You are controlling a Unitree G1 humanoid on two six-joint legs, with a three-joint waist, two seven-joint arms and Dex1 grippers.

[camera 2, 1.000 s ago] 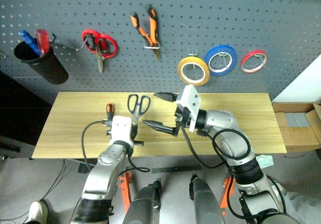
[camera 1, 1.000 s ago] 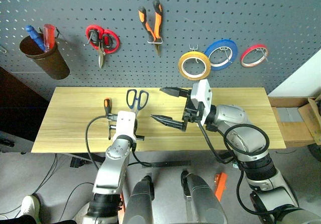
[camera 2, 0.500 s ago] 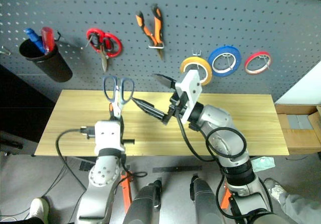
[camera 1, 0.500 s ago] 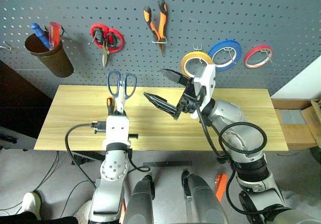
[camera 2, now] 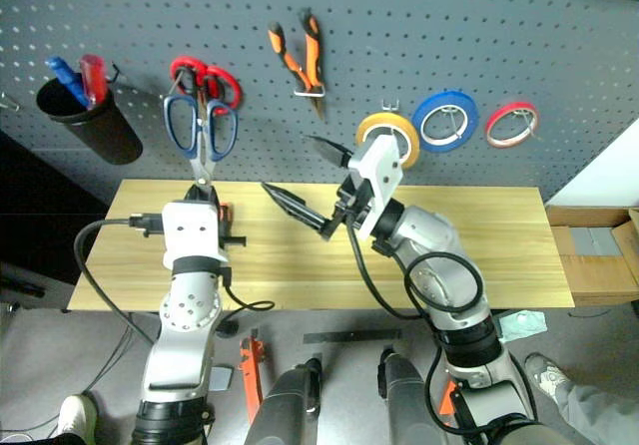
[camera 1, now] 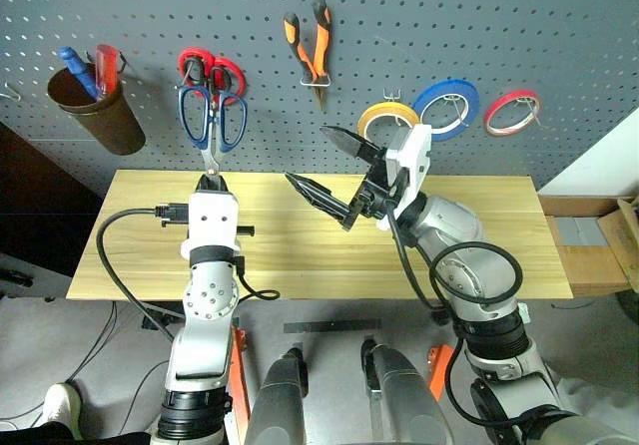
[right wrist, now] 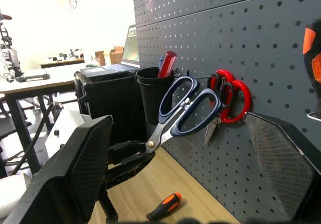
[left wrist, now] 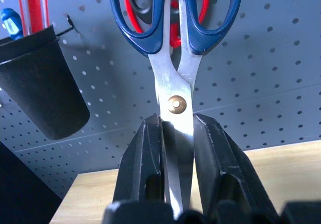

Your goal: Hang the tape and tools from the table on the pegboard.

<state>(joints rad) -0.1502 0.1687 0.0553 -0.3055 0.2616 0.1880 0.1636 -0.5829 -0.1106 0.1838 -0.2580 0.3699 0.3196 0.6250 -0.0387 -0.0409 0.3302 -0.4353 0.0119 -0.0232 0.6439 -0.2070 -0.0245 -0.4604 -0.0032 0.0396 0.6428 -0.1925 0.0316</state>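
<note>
- Nearest, the left end effector (left wrist: 175, 148) is clamped on the blades of the blue-handled scissors (camera 1: 208, 126), gripping just below the pivot with the handle loops pointing up at the pegboard (camera 1: 150, 26).
- The right end effector (camera 1: 329, 166) hangs over the middle of the counter (camera 1: 479, 255) with its fingers spread wide and nothing between them.
- On the counter, close to the left arm and near the wall, lies the small orange-and-black screwdriver (right wrist: 164, 208), not yet hung.
- Farther back, the scissor loops sit in front of the red-handled scissors (camera 1: 215, 69) already on the board; whether they touch cannot be told.
- The orange-handled pliers (camera 1: 312, 46) hang on a hook, and the yellow tape (camera 1: 389, 121) hangs beside the blue roll (camera 1: 447, 109) and the thin red roll (camera 1: 509, 112).
- The step in hand looks to be hanging the scissors. The next move calls for lining one loop up with a free hook, sliding it on, then letting go; the crowding red pair could get in the way.
</note>
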